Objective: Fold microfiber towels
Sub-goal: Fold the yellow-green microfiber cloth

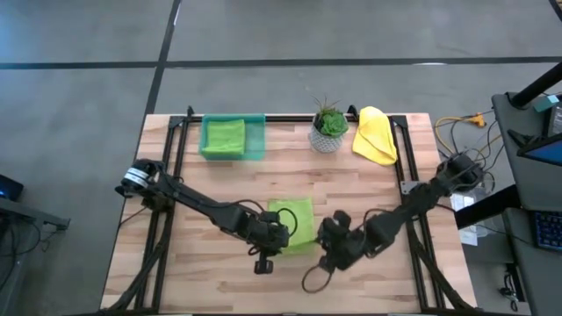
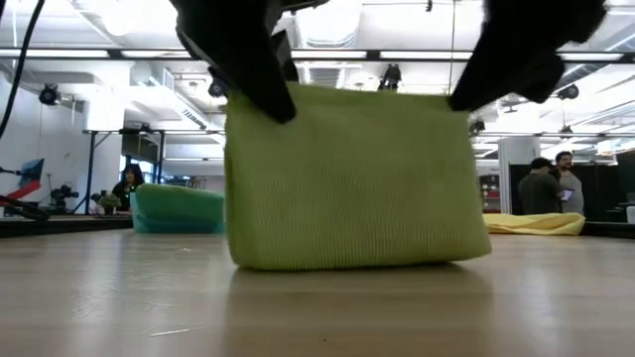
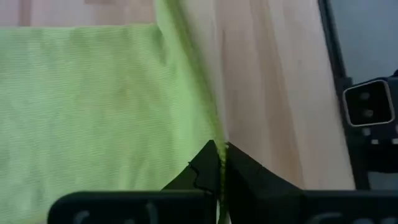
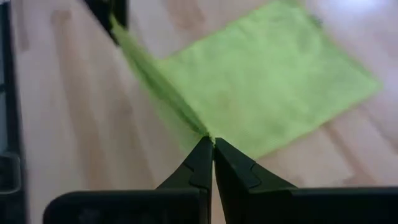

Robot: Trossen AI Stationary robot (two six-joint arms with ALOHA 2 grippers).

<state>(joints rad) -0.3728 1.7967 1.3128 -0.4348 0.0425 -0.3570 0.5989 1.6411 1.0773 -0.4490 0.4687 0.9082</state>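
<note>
A lime green microfiber towel (image 1: 294,219) sits mid-table between my two grippers. Its far part lies flat on the wood (image 4: 267,87). Its near edge is raised, so in the low view it stands like a curtain (image 2: 352,178) with its bottom on the table. My left gripper (image 1: 276,239) is shut on the raised edge's left corner, and my right gripper (image 1: 323,240) is shut on its right corner. Another lime green towel (image 1: 224,134) lies in the tray at the back left. A yellow towel (image 1: 376,136) lies crumpled at the back right. My left gripper pinches the towel's near left corner (image 3: 219,147) between its two fingers, slanting down from the left. The corner is lifted clear, and the edge running from it looks drawn straight. The cloth below slopes down onto the table. My right gripper pinches the near right corner (image 4: 206,134) between its two fingers, slanting down from the right. That corner is also held above the wood. The raised edge (image 4: 155,74) stretches across to the other gripper, and the rest of the towel lies on the table.
A see-through green tray (image 1: 256,139) stands at the back left. A small potted plant (image 1: 329,125) stands at the back centre, beside the yellow towel. Bare wood lies in front of the grippers and to either side. People stand in the room behind.
</note>
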